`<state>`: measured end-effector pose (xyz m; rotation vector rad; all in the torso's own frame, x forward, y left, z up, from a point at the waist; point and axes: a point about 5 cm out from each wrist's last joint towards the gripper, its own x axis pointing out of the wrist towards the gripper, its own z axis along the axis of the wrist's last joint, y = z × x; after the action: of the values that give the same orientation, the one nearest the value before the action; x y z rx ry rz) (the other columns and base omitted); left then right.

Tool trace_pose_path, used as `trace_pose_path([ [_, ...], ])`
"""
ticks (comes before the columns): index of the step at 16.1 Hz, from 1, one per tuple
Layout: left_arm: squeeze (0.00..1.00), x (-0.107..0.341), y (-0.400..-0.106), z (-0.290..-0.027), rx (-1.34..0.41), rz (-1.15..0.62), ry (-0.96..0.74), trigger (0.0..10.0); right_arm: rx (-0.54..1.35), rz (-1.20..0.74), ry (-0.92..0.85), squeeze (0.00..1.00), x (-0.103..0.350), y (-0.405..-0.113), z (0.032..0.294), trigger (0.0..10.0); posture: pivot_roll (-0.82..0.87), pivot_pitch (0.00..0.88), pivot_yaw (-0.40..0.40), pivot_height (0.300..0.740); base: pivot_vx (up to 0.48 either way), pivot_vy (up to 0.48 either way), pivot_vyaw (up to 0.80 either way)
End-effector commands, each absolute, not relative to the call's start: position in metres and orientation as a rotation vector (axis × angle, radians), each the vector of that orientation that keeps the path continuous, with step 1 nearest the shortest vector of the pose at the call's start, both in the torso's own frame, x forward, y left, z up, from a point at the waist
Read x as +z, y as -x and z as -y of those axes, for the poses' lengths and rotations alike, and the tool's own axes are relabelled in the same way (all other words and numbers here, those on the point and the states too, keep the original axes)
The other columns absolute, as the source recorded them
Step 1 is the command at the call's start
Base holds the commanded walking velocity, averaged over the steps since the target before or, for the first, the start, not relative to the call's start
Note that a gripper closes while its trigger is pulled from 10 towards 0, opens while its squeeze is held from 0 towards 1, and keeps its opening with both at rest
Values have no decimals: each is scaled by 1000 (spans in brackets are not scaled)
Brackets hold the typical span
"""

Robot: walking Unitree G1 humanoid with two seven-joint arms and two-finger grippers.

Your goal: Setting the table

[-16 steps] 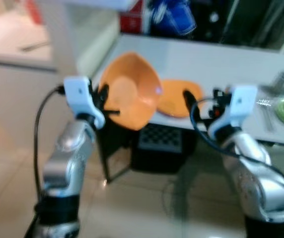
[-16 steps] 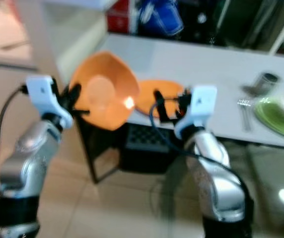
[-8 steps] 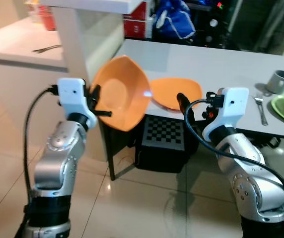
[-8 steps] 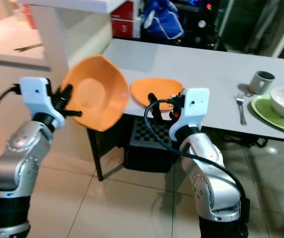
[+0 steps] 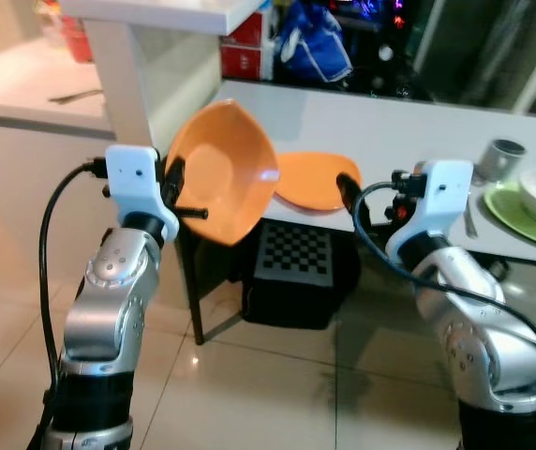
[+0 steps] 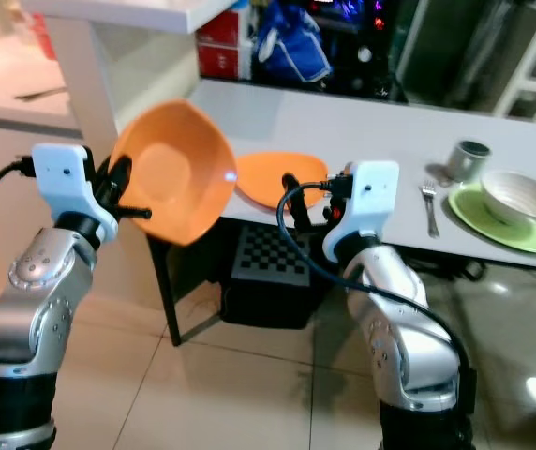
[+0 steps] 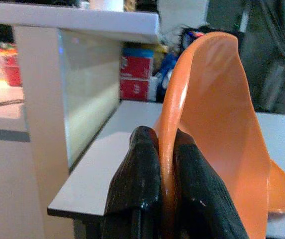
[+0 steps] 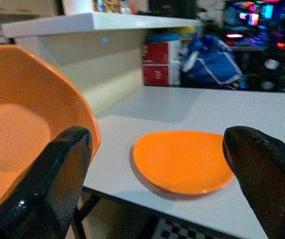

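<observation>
I'm carrying the bowl (image 5: 219, 171), rim pinched in my left gripper (image 7: 163, 174); right gripper (image 8: 152, 174), gaping empty; next, lowering it onto the plate (image 5: 317, 180).

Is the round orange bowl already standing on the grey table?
No, the round orange bowl is held tilted in the air, its rim pinched by the left gripper, short of the grey table.

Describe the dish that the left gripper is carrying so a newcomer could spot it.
Start at the grey table; an orange plate lies flat at its near corner. Beside that corner, off the table, the left gripper pinches the orange bowl by its rim: deep, tilted on edge, unlike the plate.
</observation>
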<state>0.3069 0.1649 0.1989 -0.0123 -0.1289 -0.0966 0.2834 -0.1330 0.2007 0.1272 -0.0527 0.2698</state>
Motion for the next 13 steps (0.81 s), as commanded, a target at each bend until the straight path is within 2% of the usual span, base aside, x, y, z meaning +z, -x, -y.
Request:
trace_pose_path([
  [1, 0, 212, -308, -161, -109, 186, 7, 10000, 254, 34, -127, 0, 198, -284, 138, 10000, 15, 0, -23, 740, 442, 0, 0],
  [11, 0, 212, -311, -162, -129, 185, 5, 10000, 250, 41, -129, 0, 198, -284, 137, 10000, 18, 0, -14, 740, 467, 0, 0],
  [13, 0, 213, -312, -161, -132, 184, 5, 10000, 248, 42, -130, 0, 198, -284, 137, 10000, 17, 0, -12, 740, 480, 0, -800],
])
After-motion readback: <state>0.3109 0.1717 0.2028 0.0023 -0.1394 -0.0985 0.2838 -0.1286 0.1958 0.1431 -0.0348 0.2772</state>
